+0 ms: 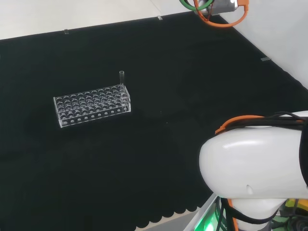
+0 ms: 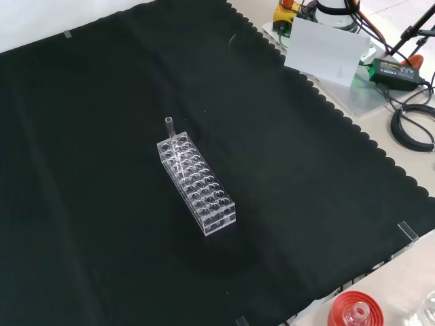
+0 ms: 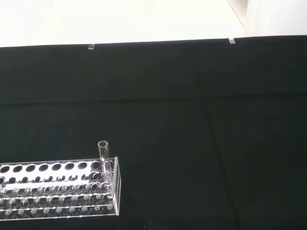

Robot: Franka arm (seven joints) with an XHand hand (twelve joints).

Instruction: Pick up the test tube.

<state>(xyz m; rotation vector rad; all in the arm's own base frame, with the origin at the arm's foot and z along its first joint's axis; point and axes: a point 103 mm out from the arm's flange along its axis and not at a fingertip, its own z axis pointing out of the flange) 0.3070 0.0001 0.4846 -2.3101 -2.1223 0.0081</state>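
Arm: white link (image 1: pixel 255 163) nearest the head camera, at about 4 o'clock in that view, with orange and black cables over it.
Hand: its fingers cannot be told open or closed.
Tube: clear test tube (image 1: pixel 121 76) stands upright, long axis vertical, open mouth up.
Tube place: end corner hole of the rack (image 1: pixel 91 104); in the head view that is the rack's 1 o'clock corner, in the front view the tube (image 2: pixel 169 127) is at the rack's (image 2: pixel 198 185) 11 o'clock end.
Tube look: thin, see-through, round rim plain in the wrist view (image 3: pixel 104 152); top part rises above the rack, lower part sits inside it.
Rack: clear plastic block with rows of round holes, lying flat on the surface (image 1: pixel 159 159), long axis about 9 to 3 o'clock in the head view, about 11 to 5 in the front view.
Front view extra: red ribbed stand (image 2: pixel 356 310) at 5 o'clock off the cloth, white card (image 2: pixel 326 51) and cables at 1 o'clock.
Wrist view extra: rack's (image 3: pixel 57 189) end wall close up.
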